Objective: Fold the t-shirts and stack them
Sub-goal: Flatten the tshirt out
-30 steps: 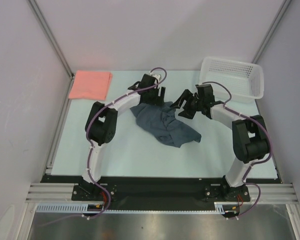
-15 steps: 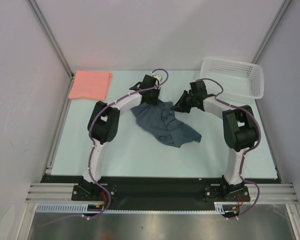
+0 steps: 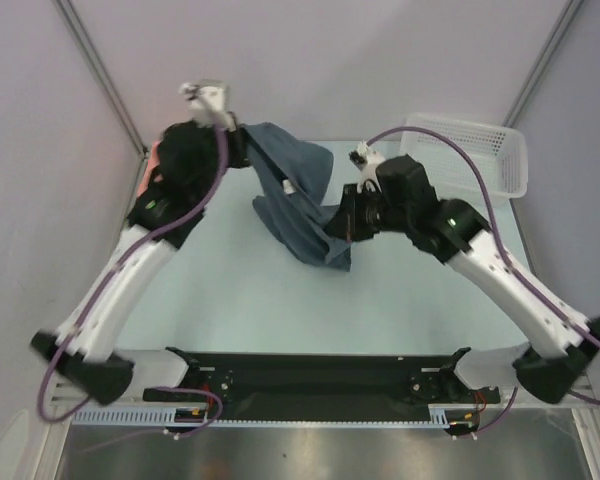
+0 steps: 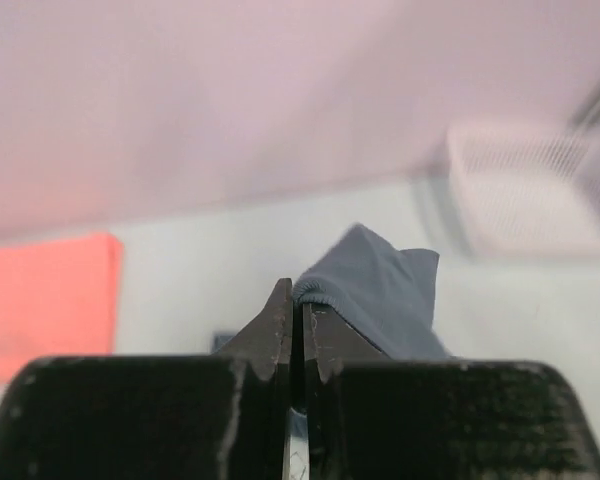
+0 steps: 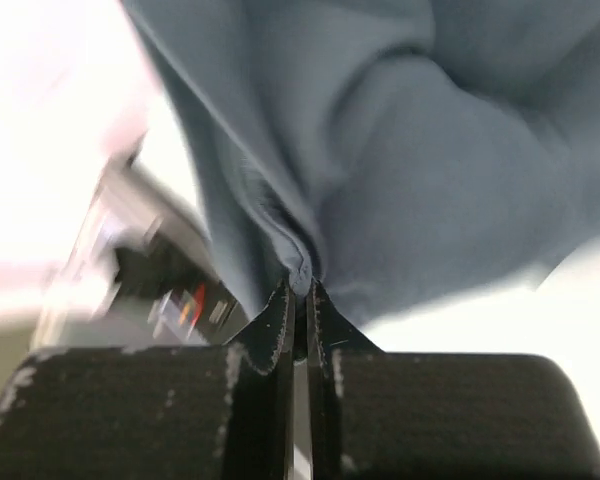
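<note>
The dark slate blue-grey t-shirt hangs bunched above the table between both arms. High at the back left, my left gripper is shut on its upper hem; the left wrist view shows that gripper pinching a rolled edge of the blue-grey shirt. Lower and to the right, my right gripper is shut on another edge, and in the right wrist view that gripper bites a fold of the cloth. The salmon-pink t-shirt lies folded at the back left, mostly hidden behind my left arm in the top view.
A white mesh basket stands at the back right corner, blurred in the left wrist view. Pale walls with metal rails close in the table on three sides. The black base rail runs along the near edge.
Both grippers closed on the blue-grey shirt's far edge and lifted it off the table. The left arm rose high to the back left and the right arm swung up toward the middle.
</note>
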